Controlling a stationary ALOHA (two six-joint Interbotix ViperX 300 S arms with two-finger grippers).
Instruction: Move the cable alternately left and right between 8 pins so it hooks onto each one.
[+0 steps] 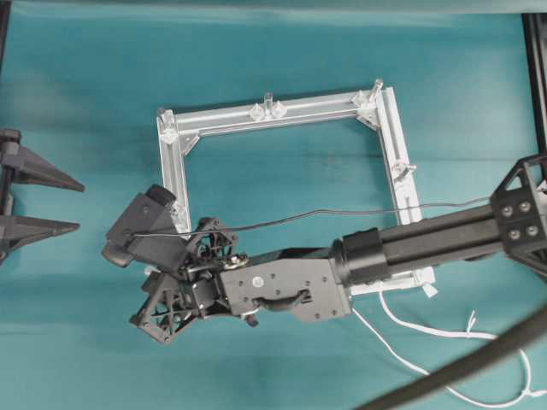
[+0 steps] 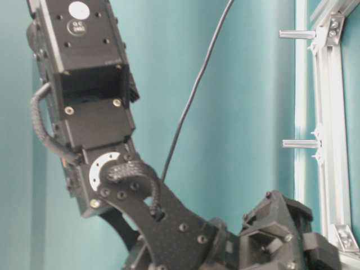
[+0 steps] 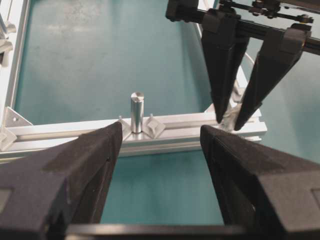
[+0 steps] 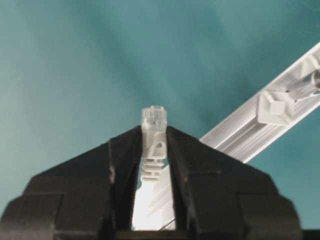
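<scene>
My right pincer [image 4: 154, 137] is clamped on the small clear plug [image 4: 153, 119] of the thin white cable [image 1: 410, 329], down by the near-left corner of the square silver aluminium frame [image 1: 175, 171]. The loose cord trails over the teal bench [image 1: 85, 68] beyond the frame's right corner. My left pincer [image 1: 73, 205] waits spread apart, facing a short silver pin [image 3: 137, 112].

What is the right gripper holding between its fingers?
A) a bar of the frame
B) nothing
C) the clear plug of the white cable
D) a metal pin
C: in the right wrist view the right gripper is closed on the clear plug.
</scene>
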